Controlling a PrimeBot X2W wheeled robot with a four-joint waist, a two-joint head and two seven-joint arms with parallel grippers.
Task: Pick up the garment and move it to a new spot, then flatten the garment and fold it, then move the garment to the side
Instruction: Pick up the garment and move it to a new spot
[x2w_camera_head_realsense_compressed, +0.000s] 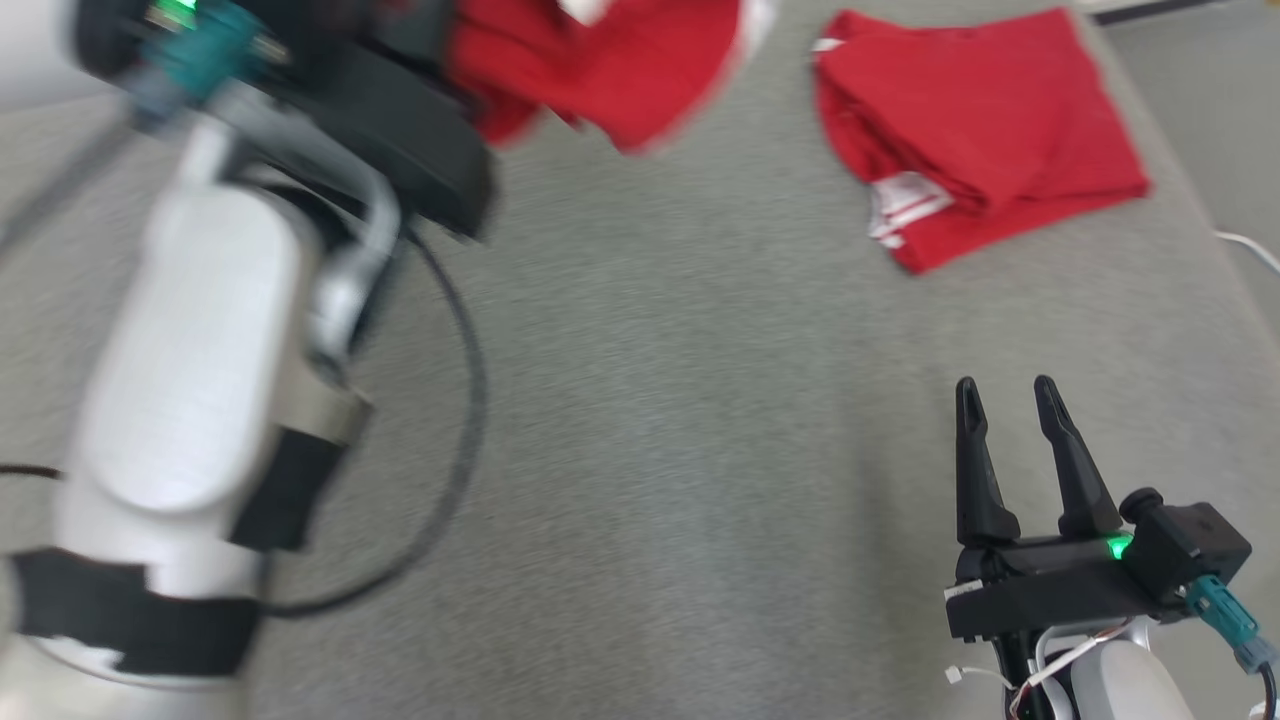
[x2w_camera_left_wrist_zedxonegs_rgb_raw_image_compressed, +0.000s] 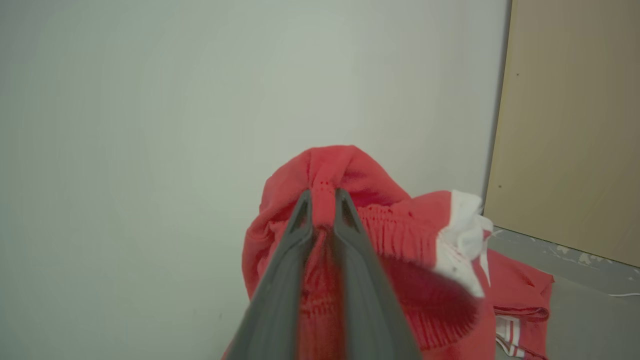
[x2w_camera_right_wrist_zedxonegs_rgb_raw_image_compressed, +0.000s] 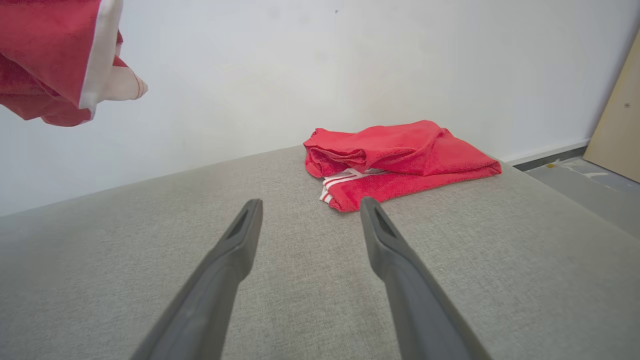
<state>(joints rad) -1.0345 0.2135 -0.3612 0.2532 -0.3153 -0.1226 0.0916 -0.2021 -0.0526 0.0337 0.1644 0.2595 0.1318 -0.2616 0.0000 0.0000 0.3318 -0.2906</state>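
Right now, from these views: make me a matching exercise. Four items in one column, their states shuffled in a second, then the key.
Items
1. left claw
2. right claw
3. folded red cloth garment with white stripes
4. bunched red cloth garment with white trim

States
A. lying on the grey fabric surface
B. open, holding nothing
C. shut on red cloth
D. lifted off the surface

Pairs: 1-C, 2-B, 3-A, 4-D

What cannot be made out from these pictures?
Head view: motion blur smears the left arm; the top edge cuts off where the left gripper pinches the held red cloth garment with white trim.
Left wrist view: the bottom edge cuts off that garment's lower part.
Left wrist view: the held garment hides most of the folded red garment with white stripes.
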